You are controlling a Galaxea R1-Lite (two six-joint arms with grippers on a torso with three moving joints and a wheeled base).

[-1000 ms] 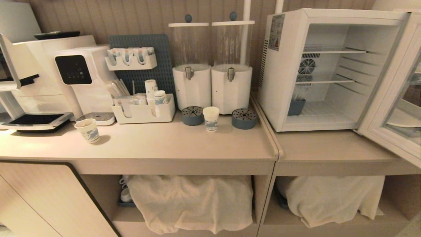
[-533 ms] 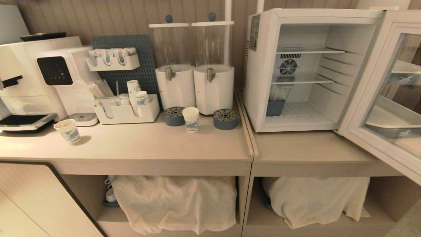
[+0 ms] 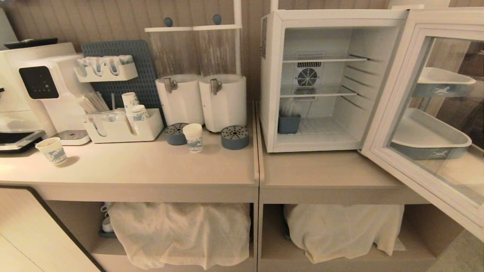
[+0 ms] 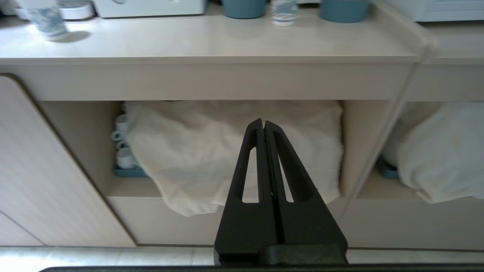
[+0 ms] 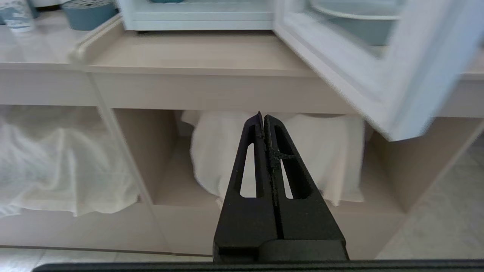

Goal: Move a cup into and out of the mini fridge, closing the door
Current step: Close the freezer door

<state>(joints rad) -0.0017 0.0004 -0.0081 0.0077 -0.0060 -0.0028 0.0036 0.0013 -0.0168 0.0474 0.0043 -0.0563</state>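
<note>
The cup [image 3: 193,137] stands back from the table [image 3: 151,170] edge, door [image 3: 423,113] swung wide (both grippers pressed together, low).

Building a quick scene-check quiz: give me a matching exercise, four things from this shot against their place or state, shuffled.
Things:
1. cup
2. door
3. small blue-grey bin
4. left claw

Places or states:
A. inside the mini fridge, on its floor at the back left
B. shut, low in front of the cabinet shelf
C. swung open to the right
D. on the counter between two round drip trays

Pairs: 1-D, 2-C, 3-A, 4-B
</note>
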